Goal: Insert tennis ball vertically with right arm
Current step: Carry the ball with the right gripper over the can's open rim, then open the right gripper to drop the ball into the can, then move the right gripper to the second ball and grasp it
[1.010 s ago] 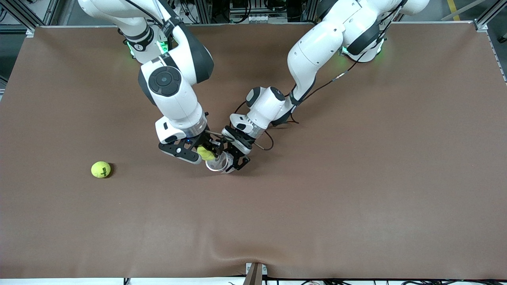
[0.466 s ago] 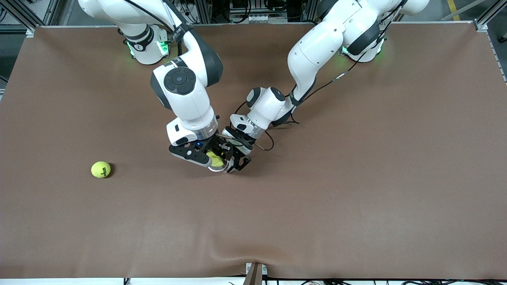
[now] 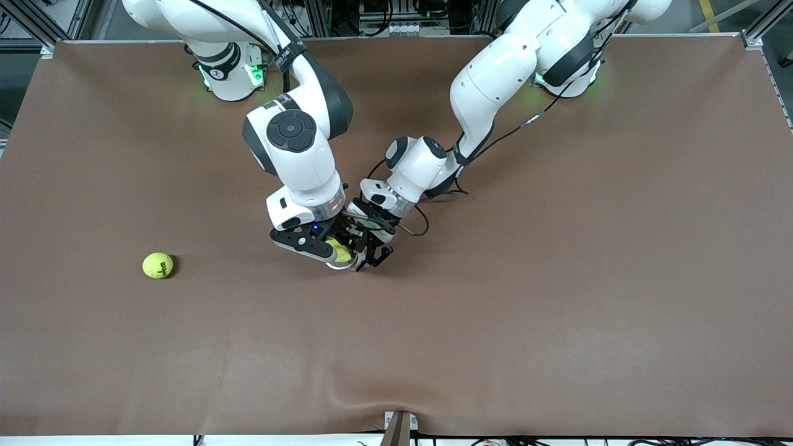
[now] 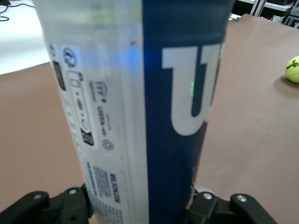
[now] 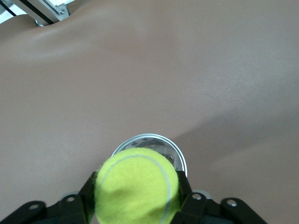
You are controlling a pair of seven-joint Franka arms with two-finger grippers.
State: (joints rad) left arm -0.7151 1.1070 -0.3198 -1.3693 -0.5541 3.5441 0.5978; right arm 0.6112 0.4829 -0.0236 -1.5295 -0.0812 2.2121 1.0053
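A yellow tennis ball (image 3: 339, 249) (image 5: 136, 186) sits between the fingers of my right gripper (image 3: 333, 248) (image 5: 136, 198), which is shut on it. The ball hangs directly over the silver-rimmed mouth (image 5: 181, 157) of an upright tennis ball can (image 3: 342, 265) in the middle of the table. In the left wrist view the can (image 4: 140, 93) is clear plastic with a blue and white label. My left gripper (image 3: 367, 251) (image 4: 139, 207) hugs the can low on its sides, one finger on each side.
A second tennis ball (image 3: 157, 265) (image 4: 293, 69) lies loose on the brown table cover (image 3: 557, 279), toward the right arm's end. The two grippers are close together at the can.
My right arm has carried the tennis ball sideways toward the left arm's end, from beside the can's mouth to directly over it. The left arm and the can have stayed put.
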